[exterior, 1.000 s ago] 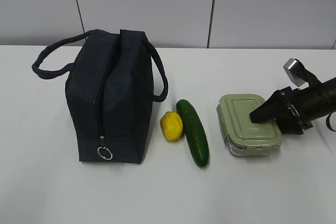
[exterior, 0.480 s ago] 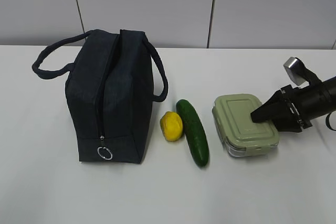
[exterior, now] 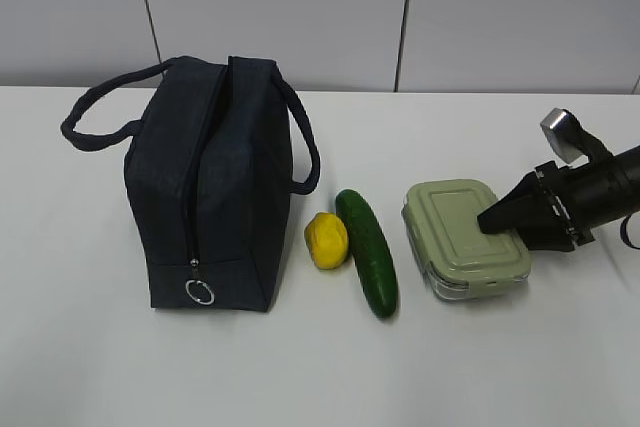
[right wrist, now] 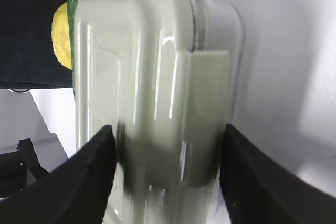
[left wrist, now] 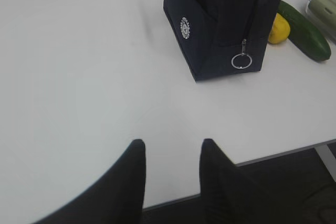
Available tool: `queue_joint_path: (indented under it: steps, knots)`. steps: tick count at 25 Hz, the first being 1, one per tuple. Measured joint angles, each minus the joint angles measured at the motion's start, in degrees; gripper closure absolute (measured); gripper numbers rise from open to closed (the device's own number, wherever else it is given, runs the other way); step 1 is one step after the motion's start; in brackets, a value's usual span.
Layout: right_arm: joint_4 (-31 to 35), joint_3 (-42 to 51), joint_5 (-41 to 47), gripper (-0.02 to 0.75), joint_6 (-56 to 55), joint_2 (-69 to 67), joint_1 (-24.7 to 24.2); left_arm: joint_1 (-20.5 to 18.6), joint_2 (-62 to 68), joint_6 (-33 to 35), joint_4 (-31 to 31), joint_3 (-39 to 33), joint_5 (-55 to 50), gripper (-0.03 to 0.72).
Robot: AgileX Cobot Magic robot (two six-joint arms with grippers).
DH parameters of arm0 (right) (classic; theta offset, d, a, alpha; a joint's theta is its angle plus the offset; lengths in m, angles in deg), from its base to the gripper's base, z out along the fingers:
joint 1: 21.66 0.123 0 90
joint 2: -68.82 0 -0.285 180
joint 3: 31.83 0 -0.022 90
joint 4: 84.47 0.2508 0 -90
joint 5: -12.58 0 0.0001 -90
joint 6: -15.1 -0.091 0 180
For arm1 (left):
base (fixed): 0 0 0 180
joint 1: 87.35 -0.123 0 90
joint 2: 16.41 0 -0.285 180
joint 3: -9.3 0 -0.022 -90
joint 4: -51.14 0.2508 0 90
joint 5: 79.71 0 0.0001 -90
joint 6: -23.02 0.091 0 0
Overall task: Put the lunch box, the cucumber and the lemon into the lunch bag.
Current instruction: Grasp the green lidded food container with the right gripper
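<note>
The lunch box (exterior: 455, 232), clear with a sage-green lid, sits on the white table right of centre. My right gripper (exterior: 485, 219) reaches in from the right, and its jaws straddle the box's right end and press its sides in the right wrist view (right wrist: 168, 128). The dark green cucumber (exterior: 367, 252) lies just left of the box, with the yellow lemon (exterior: 326, 240) against its left side. The navy lunch bag (exterior: 210, 197) stands at the left, zipper open, with its silver ring pull (exterior: 200, 292) hanging at the front. My left gripper (left wrist: 170, 145) is open and empty over the table's front edge.
The bag's loop handles (exterior: 95, 127) hang out to both sides. The table's front edge (left wrist: 273, 153) shows just past my left gripper's fingers. A grey panelled wall (exterior: 400, 17) stands behind the table.
The lunch box has shifted and turned a little to the left, towards the cucumber, between my right gripper's jaws. The bag, lemon and cucumber have not moved.
</note>
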Motion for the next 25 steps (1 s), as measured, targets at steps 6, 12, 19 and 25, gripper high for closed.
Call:
queue_joint_path:
  steps: [6, 12, 19, 25]
  knots:
    - [0.0, 0.0, 0.1, 0.286, 0.0, 0.0, 0.0, 0.0, 0.0, 0.0, 0.0, 0.0, 0.0, 0.452]
    - [0.0, 0.0, 0.1, 0.286, 0.0, 0.0, 0.0, 0.0, 0.0, 0.0, 0.0, 0.0, 0.0, 0.452]
    - [0.0, 0.0, 0.1, 0.286, -0.1, 0.0, 0.0, 0.0, 0.0, 0.0, 0.0, 0.0, 0.0, 0.452]
    - [0.0, 0.0, 0.1, 0.287, -0.3, 0.0, 0.0, 0.0, 0.0, 0.0, 0.0, 0.0, 0.0, 0.452]
